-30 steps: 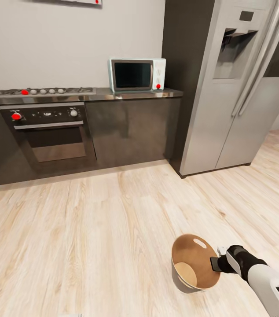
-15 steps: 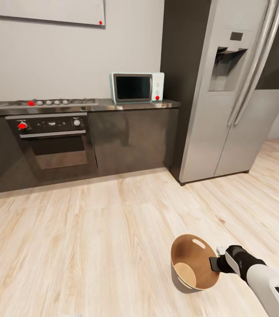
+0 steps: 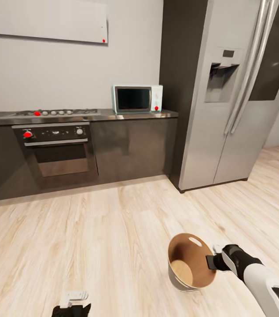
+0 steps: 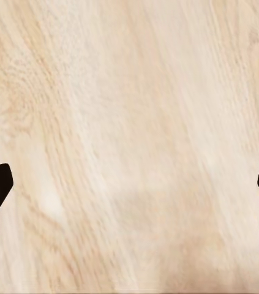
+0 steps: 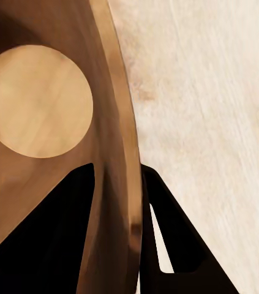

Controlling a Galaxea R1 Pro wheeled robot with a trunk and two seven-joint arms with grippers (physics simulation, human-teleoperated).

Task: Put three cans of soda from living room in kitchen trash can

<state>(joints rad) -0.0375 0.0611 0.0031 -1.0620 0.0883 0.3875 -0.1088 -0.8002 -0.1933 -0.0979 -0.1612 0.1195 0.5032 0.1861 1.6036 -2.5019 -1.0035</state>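
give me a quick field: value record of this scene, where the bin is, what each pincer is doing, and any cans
room: kitchen, oven, microwave, fridge
trash can: tilted over the wood floor, held at its rim
trash can contents: bare bottom, no soda cans inside
right pincer: shut on the rim, one finger inside, one outside
left pincer: open, above bare floor

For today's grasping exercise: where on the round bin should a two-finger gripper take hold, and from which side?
Grip the thin rim wall of the bin, one finger inside and one outside, coming from the open top edge. The body is too wide to span. The right gripper holds it this way, about a quarter turn from the oval handle hole.
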